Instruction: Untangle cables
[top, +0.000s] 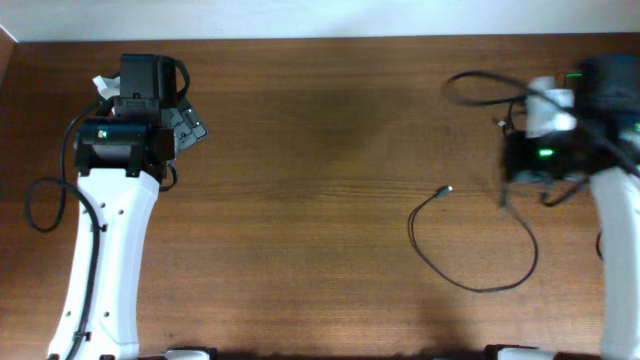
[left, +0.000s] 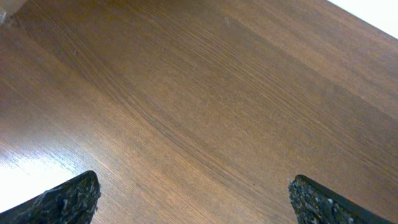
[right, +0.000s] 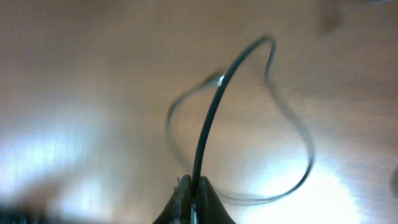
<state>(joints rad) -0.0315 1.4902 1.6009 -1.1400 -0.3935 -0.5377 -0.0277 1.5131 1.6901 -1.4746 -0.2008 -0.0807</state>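
Saw left arm reaching up the left side of the table, with left gripper sitting near the far-left corner. Found its fingers spread wide with nothing between them, only bare wood grain below in the wrist view. Couldn't tell from either view whether the tips touched the wood.

Moving right: found one thin black cable lying right of the table's middle, roughly midway between the near and far edges. Traced it as an open loop. Started at a small light-tipped plug on the left end, curved toward the near edge, then ran back up to the right gripper.

Found that gripper fully closed, pinching the cable at the fingertips. In the wrist view, saw the cord rising out of the pinch and bending over into the loop, all blurred. Saw right arm along the right edge, smeared in the overhead shot.

Spotted a second thin black loop near the far edge, just left of the right arm's head. Couldn't tell whether loose cord or arm wiring.
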